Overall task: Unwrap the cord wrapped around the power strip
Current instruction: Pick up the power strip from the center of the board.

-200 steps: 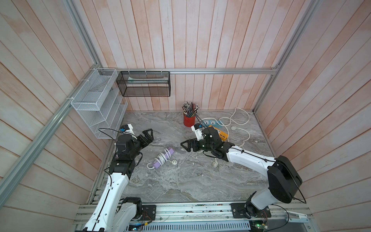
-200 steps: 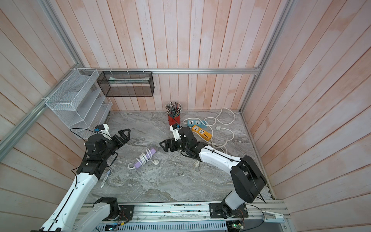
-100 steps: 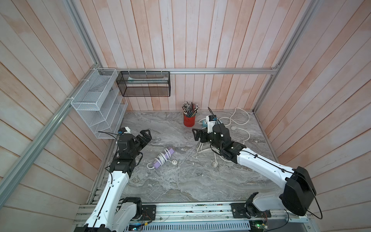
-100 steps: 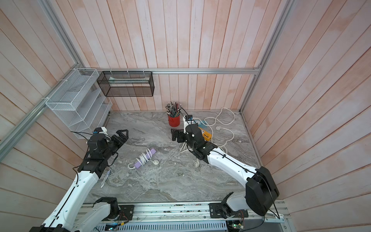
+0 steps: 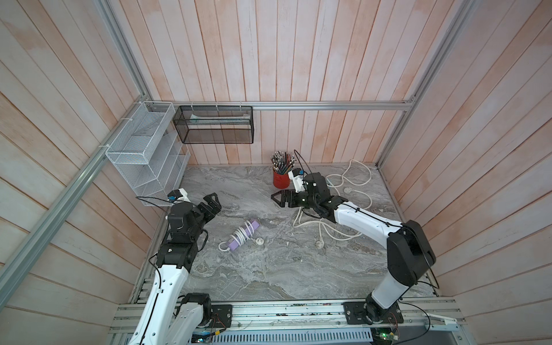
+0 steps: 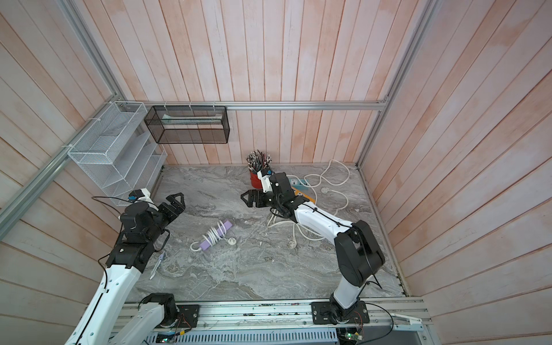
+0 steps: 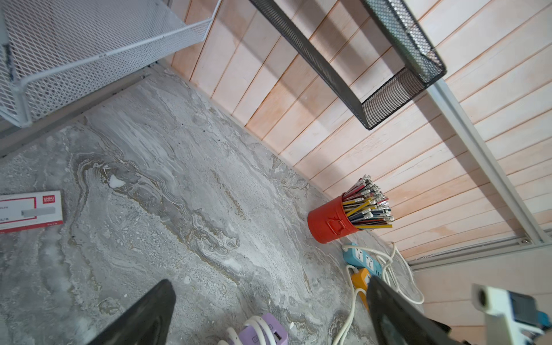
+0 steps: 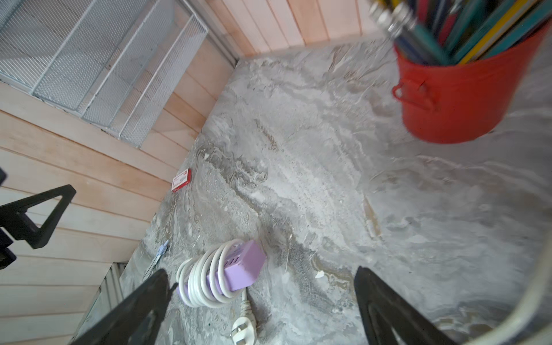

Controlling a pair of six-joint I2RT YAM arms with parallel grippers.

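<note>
So, the strip, cord wound round it, is seen left of the table's middle in both top views. A pen by the left edge is caught in a top view; a box is picked up by the wrist views only. The strip is cut off in the left wrist view. The left gripper and right gripper are held wide open, empty, well apart from the strip, bare table between.
</note>
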